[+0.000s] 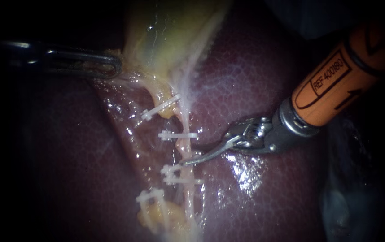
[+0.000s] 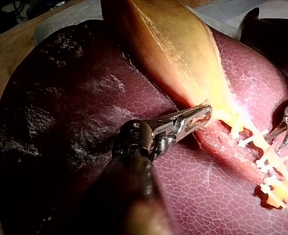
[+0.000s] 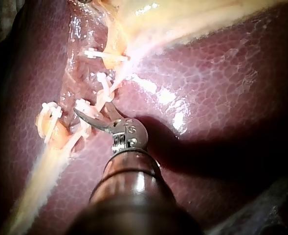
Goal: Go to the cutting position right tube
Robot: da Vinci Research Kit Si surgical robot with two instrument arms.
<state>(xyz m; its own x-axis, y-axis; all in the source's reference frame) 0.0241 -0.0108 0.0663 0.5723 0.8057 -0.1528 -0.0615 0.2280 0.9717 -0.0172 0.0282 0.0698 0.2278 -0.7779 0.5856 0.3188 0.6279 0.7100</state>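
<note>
The right tube (image 1: 184, 148) runs pale down from the yellow gallbladder (image 1: 170, 36), with one white clip (image 1: 177, 135) above and a pair of clips (image 1: 179, 177) below. My right instrument (image 1: 188, 160), orange-shafted, reaches in from the upper right. Its curved blades touch this tube between those clips. In the right wrist view the blades (image 3: 92, 108) stand open, one on each side of the tube. The left tube (image 1: 154, 96) has its own clips (image 1: 159, 108). My left instrument (image 1: 107, 67) is shut on the gallbladder's lower edge (image 2: 210, 110) and holds it taut.
Dark red liver (image 1: 255, 80) lies all around the tubes, wet and shiny beside the blades. Another clip (image 1: 150, 196) sits low on the left tube over yellow fatty tissue. Pale cloth (image 2: 60, 24) and the wooden bench edge lie beyond the liver.
</note>
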